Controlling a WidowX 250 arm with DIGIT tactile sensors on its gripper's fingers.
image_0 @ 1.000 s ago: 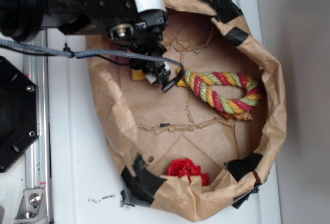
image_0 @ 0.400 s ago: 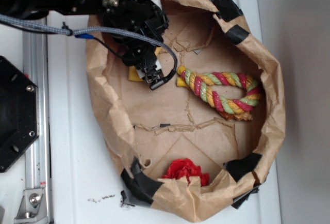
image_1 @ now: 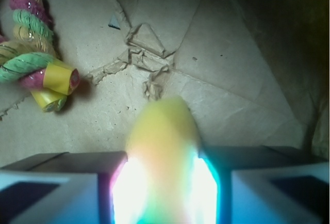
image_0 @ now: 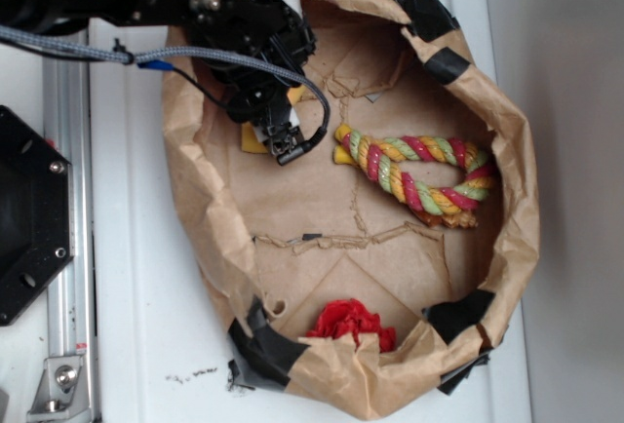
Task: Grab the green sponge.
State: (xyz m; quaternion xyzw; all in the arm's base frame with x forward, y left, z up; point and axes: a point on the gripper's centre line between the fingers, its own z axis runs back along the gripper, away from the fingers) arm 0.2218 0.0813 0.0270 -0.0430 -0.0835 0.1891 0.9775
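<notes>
The green sponge (image_1: 163, 141) looks yellow and blurred, and it sits pinched between the two fingers in the wrist view, its rounded end sticking out past them. In the exterior view only small yellow parts of the sponge (image_0: 253, 140) show under the black arm, at the upper left of the paper floor. My gripper (image_0: 285, 146) is shut on the sponge, fingertips pointing down toward the brown paper. The wrist view shows my gripper (image_1: 164, 188) with both fingers (image_1: 62, 182) pressed against the sponge's sides.
A red-yellow-green braided rope (image_0: 419, 174) lies to the right of the gripper; its yellow-capped ends (image_1: 56, 82) are close by. A red cloth lump (image_0: 349, 321) sits at the near rim. Crumpled paper walls (image_0: 517, 209) with black tape ring the floor.
The gripper has shifted left and slightly back, away from the rope's end, and turned over the sponge. Rope and red cloth have not moved.
</notes>
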